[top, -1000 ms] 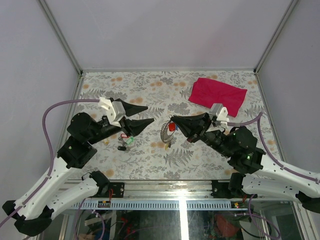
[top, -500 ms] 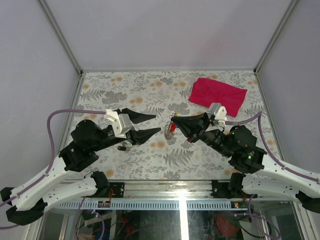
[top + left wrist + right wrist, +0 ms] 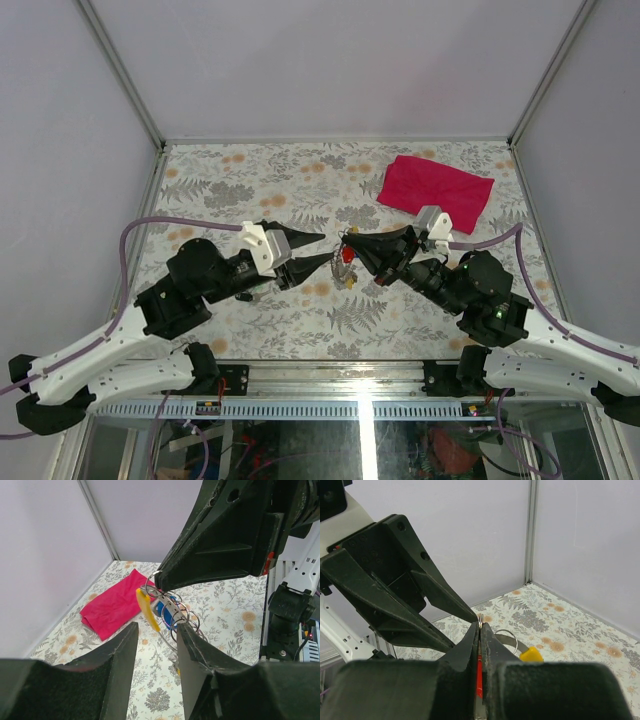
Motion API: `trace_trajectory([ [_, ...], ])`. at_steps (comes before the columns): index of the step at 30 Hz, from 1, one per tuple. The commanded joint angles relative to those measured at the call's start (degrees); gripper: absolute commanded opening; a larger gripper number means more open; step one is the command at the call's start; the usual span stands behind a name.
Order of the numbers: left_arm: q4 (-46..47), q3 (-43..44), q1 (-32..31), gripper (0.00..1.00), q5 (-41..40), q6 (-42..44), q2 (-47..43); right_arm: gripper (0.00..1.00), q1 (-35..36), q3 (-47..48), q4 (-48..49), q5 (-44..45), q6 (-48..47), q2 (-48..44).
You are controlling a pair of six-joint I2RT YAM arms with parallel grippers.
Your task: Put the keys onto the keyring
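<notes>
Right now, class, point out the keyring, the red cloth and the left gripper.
keyring (image 3: 173, 614), left wrist view, on the bundled rings.
red cloth (image 3: 436, 190), top view, its middle.
left gripper (image 3: 326, 248), top view, midway between fingertips.

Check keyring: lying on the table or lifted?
Lifted: the keyring hangs from the shut right gripper, yellow tag dangling clear of the table.

Crimson cloth, floral grey-and-orange tabletop, silvery keyring with yellow tag and blue tag
</notes>
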Motion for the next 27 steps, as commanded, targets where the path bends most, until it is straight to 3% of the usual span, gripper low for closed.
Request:
trace_trajectory([
  [1, 2.71, 1.47, -0.90, 0.37, -1.32, 1.63, 0.68, 0.00, 0.41, 2.98, 4.36, 0.13, 0.51, -0.74],
  [27, 2.75, 2.77, -2.33, 0.34, -1.40, 1.76, 1.94, 0.00, 0.38, 2.75, 4.68, -0.35, 1.00, -0.11],
])
